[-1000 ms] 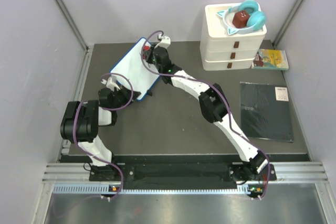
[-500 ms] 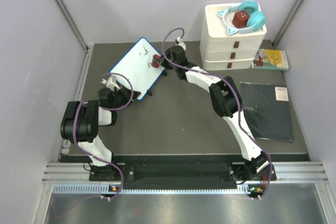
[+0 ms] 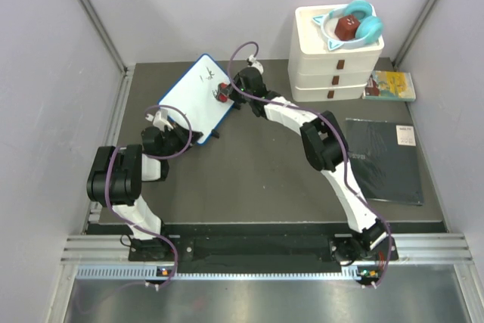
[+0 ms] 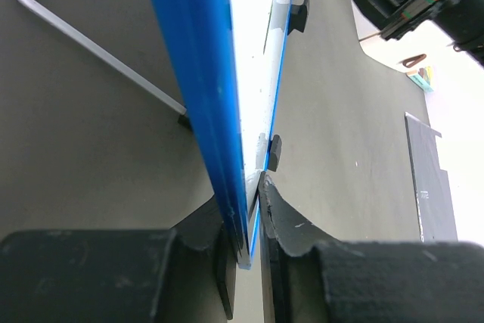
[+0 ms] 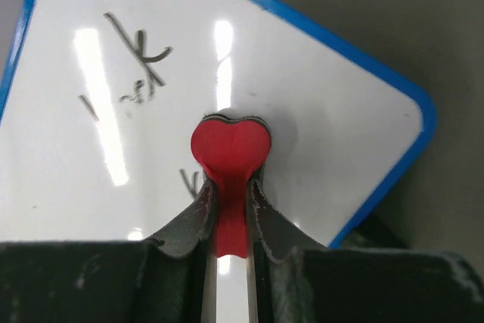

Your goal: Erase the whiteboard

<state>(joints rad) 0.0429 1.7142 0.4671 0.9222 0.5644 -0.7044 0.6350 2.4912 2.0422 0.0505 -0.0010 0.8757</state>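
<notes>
The whiteboard (image 3: pixel 193 99), white with a thin blue frame, stands tilted at the back left, with black scribbles near its top (image 5: pixel 136 58). My left gripper (image 3: pixel 172 139) is shut on its lower edge (image 4: pixel 238 187), one finger on each face. My right gripper (image 3: pixel 224 93) is shut on a red heart-shaped eraser (image 5: pixel 229 149) and presses it against the board face just right of a small scribble (image 5: pixel 187 181). The eraser shows in the top view (image 3: pixel 221 91) near the board's right edge.
A white drawer stack (image 3: pixel 336 58) with turquoise headphones (image 3: pixel 355 22) and a brown object on top stands at the back right. A yellow-green booklet (image 3: pixel 391 85) lies beside it. A flat black pad (image 3: pixel 383 159) lies at the right. A metal wire stand (image 4: pixel 91 43) is behind the board.
My right gripper with the eraser swept from the board's top right corner down onto the board's right part. The left arm and the board have stayed put.
</notes>
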